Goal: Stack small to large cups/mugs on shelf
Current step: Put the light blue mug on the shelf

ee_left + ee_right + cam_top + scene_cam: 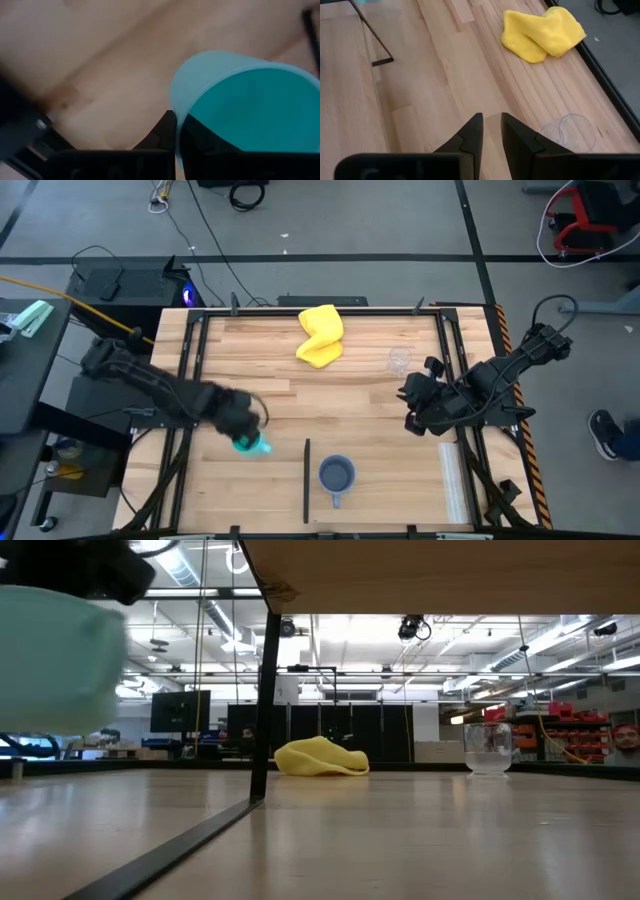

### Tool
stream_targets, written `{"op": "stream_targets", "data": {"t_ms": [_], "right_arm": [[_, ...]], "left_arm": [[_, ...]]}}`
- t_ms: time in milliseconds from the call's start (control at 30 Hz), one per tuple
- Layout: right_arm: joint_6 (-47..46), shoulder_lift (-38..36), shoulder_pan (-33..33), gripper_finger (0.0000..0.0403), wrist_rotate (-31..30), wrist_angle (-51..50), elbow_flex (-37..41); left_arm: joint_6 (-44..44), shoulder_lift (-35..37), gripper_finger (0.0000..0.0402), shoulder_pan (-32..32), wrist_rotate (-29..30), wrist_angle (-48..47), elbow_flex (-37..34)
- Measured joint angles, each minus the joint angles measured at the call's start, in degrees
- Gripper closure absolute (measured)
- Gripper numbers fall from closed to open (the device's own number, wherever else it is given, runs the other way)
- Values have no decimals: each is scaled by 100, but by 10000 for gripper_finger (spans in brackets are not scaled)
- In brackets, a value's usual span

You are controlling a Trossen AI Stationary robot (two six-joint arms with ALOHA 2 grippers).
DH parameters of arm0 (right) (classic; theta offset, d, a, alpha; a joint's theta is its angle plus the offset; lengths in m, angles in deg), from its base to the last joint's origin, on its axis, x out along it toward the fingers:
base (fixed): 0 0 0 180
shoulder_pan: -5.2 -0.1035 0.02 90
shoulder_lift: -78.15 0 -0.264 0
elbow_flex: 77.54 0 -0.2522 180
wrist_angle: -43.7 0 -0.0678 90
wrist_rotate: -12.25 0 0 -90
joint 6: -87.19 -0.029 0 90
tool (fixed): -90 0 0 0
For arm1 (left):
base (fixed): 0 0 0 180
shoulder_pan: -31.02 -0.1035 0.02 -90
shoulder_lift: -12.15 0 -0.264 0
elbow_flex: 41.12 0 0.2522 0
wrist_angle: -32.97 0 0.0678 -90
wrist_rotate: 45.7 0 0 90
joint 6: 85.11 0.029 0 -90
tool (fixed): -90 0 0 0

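Observation:
My left gripper point(243, 430) is shut on the bright turquoise mug point(252, 445) near the table's front left. The mug also shows large in the low view point(55, 655), up off the table. The grey-blue mug point(336, 475) stands upright near the front middle, its handle toward the near edge. The clear cup point(399, 360) stands upright on the table at the far right, and shows in the low view point(488, 748) and the right wrist view point(575, 131). My right gripper point(410, 408) waits near the right edge with its fingers almost together, holding nothing. My left gripper holds the turquoise mug by its wall at the rim point(176, 131), with one finger inside point(200, 142) and one outside point(159, 137). The fingers come from above, pointing almost straight down. The mug hangs below the fingers, clear of the table.
A crumpled yellow cloth point(320, 335) lies at the far middle of the table. A thin dark bar point(306, 478) runs between the two mugs; in the low view a dark post point(263, 700) carries a wooden board point(440, 575) overhead. Dark rails edge the table.

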Motion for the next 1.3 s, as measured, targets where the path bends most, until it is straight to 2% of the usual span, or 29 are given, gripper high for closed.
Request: {"op": "stream_targets", "data": {"t_ms": [233,367,533,833,967,1133,1300], "right_arm": [[126,0,487,327,133,0,0],[336,0,858,327,316,15,0],[751,-25,1392,327,726,15,0],[1411,-212,2685,327,1504,21,0],[1582,-355,3120,327,1779,25,0],[1849,-487,3487,327,2023,26,0],[2081,-553,3640,327,2124,26,0]], "left_arm": [[1819,269,390,-1712,155,-82,322],[2852,78,390,-2545,278,-130,896],[3872,-409,390,-3260,336,-169,1832],[5745,-2328,390,-3699,292,-526,3964],[6574,-3247,390,-3828,-35,-900,4987],[7572,-4188,390,-3940,-148,-1628,6087],[8126,-4704,390,-4000,-257,-2264,6719]]}}
